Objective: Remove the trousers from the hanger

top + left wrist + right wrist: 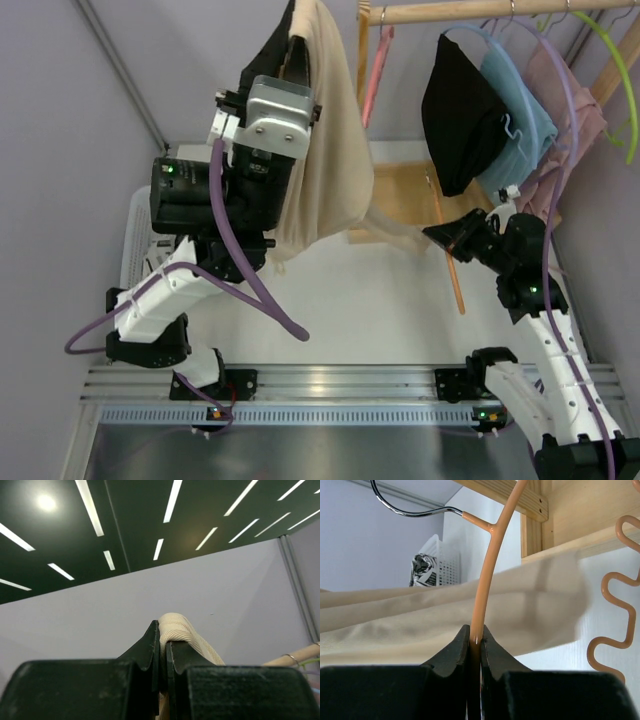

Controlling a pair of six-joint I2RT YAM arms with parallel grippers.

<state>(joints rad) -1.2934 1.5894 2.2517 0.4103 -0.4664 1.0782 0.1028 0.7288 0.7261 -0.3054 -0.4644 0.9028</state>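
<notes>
Left gripper [162, 636] clenched on the trousers [330, 150], high and left of the hanger [481, 580]. Right gripper [476, 632] clamped on that hanger. Fabric stretches up-left from it, not yet free.

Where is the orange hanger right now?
In the top view the orange hanger sits right of centre, clamped in the right gripper, with the cream trousers running from beside it up to the left gripper.

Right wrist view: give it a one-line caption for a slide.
Right end effector clamps the orange hanger, with the cream trousers stretched behind it.
</notes>
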